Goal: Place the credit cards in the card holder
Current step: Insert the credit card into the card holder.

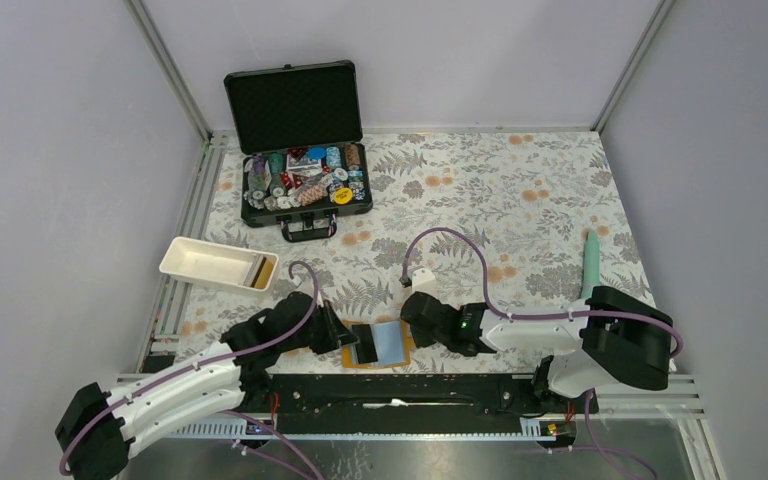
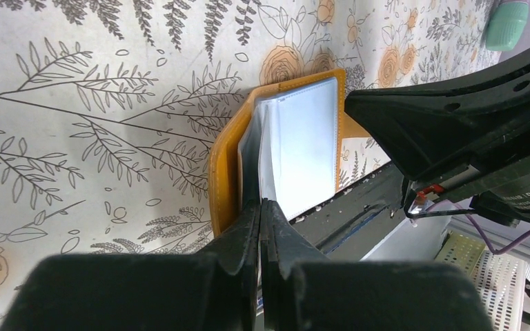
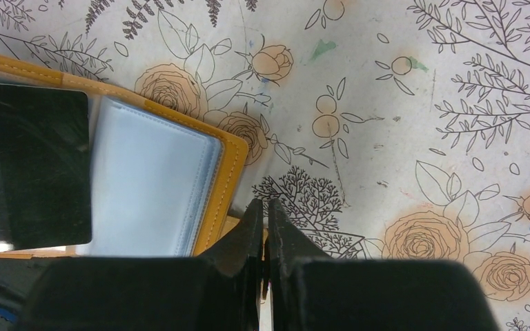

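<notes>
While both arms reach in from the near edge of the flower-patterned desk, I see the orange card holder lying open and flat between them. It sits close against the rail the arms are bolted to, with its pale blue plastic sleeves facing up. A black card is held up at a slant over the left half of the holder, and a clear sleeve shows bare on the right half.

The left pincer is closed, its fingers pressed together, and its tips are over the holder's left edge. The tips pinch the card's edge.

The right pincer is closed too, with a bit of the holder's orange strap between its fingers. Its tips are down at the desk, just beside the stitched right edge of the holder.

Farther back on the left stands a white tray. Behind it a black case stands open, its lower half filled with coloured chips. A slim green object lies well apart on the right side of the desk.
</notes>
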Tool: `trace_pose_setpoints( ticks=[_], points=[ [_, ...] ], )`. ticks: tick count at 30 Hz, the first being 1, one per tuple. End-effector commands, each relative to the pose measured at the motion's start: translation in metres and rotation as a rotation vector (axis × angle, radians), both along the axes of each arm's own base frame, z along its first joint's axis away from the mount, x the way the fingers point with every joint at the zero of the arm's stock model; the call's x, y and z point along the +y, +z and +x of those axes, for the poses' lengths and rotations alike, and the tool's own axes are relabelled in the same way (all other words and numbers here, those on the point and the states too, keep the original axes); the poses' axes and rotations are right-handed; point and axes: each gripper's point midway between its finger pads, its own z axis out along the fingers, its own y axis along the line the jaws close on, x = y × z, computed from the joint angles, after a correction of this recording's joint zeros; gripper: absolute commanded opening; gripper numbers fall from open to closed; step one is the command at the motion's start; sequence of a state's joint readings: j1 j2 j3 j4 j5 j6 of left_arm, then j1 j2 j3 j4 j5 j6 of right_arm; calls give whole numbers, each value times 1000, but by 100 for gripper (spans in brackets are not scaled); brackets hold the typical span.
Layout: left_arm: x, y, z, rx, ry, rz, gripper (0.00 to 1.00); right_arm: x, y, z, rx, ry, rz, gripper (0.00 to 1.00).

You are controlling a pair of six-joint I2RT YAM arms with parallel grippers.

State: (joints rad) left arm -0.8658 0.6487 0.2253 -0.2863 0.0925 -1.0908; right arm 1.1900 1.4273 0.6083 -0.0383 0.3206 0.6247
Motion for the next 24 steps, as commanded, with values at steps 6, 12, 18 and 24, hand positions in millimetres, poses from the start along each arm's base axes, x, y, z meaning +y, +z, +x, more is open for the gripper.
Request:
trace_pose_setpoints(
  ticks=[6, 12, 18, 24],
  points=[
    [-3, 4, 7, -25, 21, -53, 0, 6, 3, 7, -14, -10, 11, 0],
    [-7, 7, 6, -49, -28, -56, 0, 5, 2, 7, -13, -10, 9, 0],
    [-10, 5, 1, -43, -64, -55, 0, 6, 1, 7, -11, -11, 7, 0],
    [-9, -2, -3, -14, -68, -51, 0, 5, 0, 7, -9, -16, 4, 0]
  ],
)
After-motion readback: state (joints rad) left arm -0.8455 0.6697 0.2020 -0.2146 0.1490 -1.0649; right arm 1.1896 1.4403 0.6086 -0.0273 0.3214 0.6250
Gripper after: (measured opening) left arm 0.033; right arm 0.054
